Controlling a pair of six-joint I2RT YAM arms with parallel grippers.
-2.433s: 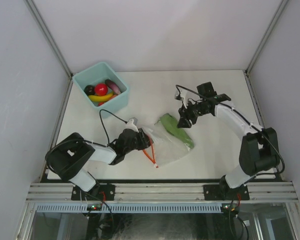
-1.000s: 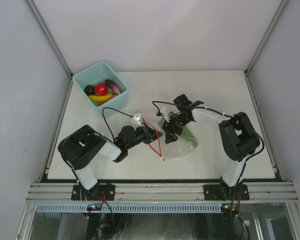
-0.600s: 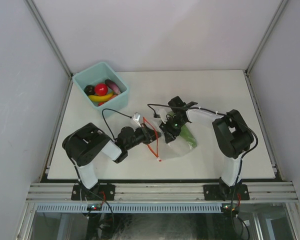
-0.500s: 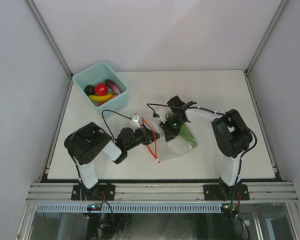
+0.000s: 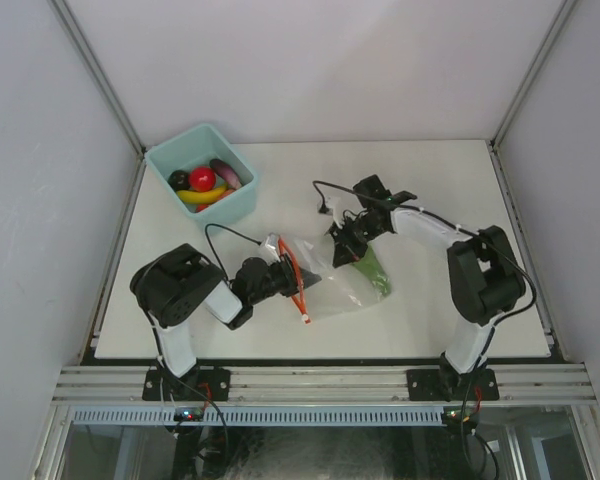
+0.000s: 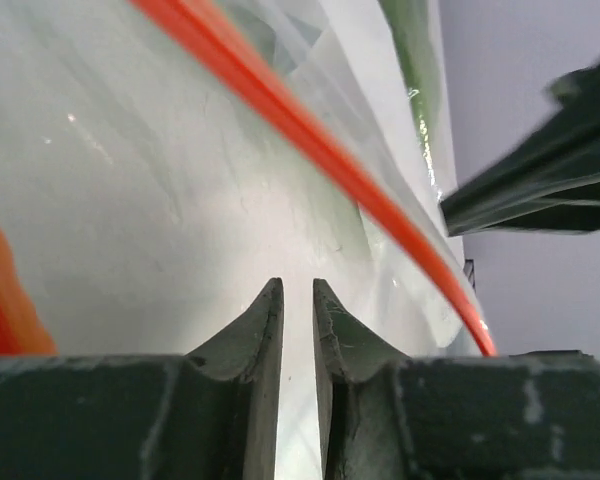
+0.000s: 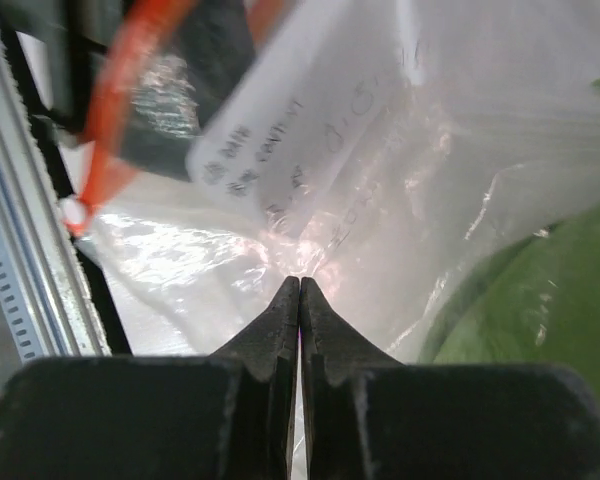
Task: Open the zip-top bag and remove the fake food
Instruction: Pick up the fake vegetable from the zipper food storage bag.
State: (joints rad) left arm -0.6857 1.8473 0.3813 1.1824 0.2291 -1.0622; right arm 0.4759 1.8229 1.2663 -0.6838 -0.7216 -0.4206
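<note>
The left hand [image 6: 297,292] is slightly open at the clear crinkly zip-top bag [image 5: 335,292] by its orange-red zip strip [image 5: 298,296]; the right hand [image 7: 299,283] pinches the far wall. Once both hold the bag, draw them apart evenly, grips firm.

The zip-top bag [image 5: 330,285] was thin clear plastic, crinkled and glossy with white glare. Its orange-red zip strip [image 6: 310,150] looked smooth and shiny. A white label patch [image 7: 310,110] on the bag was matt, with handwriting. The green fake food piece [image 5: 372,272] inside the bag shone like smooth plastic. At the bag, the jaws of the left gripper [image 6: 298,300] and right gripper [image 7: 299,285] were dark, matt and faintly scuffed. The desk [image 5: 430,180] under the bag was white and matt.
</note>
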